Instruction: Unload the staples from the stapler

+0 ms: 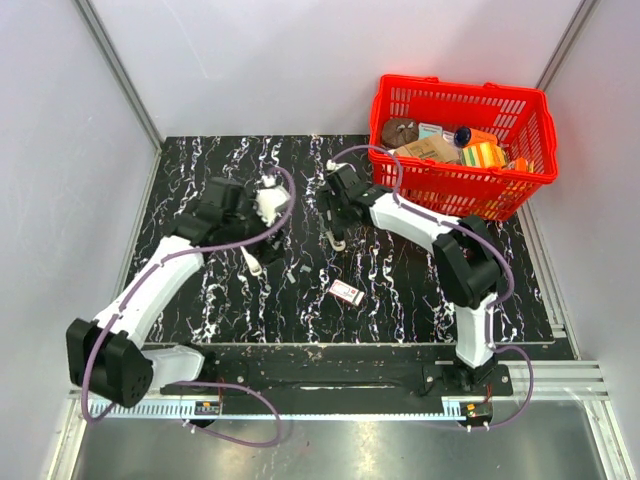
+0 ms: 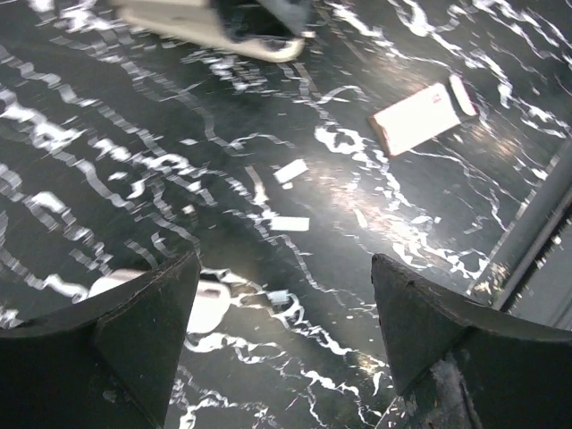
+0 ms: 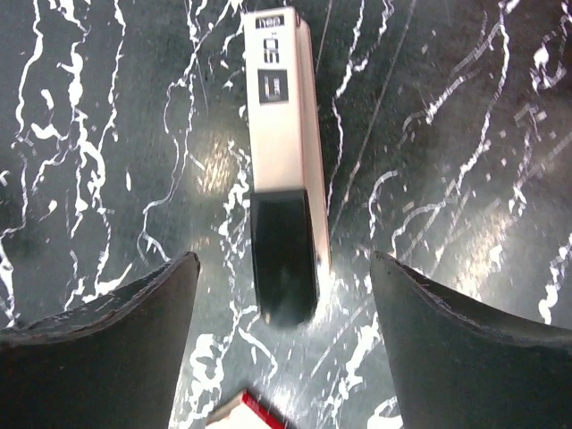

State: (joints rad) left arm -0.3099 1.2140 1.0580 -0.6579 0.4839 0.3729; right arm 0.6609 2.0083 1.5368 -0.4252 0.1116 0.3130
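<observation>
Black marbled table [image 1: 390, 310], near its middle: the right gripper [image 3: 283, 261] hangs spread wide over the stapler [image 3: 279, 134], which lies flat, dark end nearest the fingers, not touched. The left gripper [image 2: 284, 268], equally spread and empty, hovers at nine o'clock. Apparently the reaching step; next, descend squarely and pinch the stapler's sides.

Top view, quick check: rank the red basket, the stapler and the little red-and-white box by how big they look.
1. The red basket, clearly largest.
2-3. The stapler and the red-and-white box: unsure. The right end effector hides part of the stapler; what shows looks about box-sized.
</observation>
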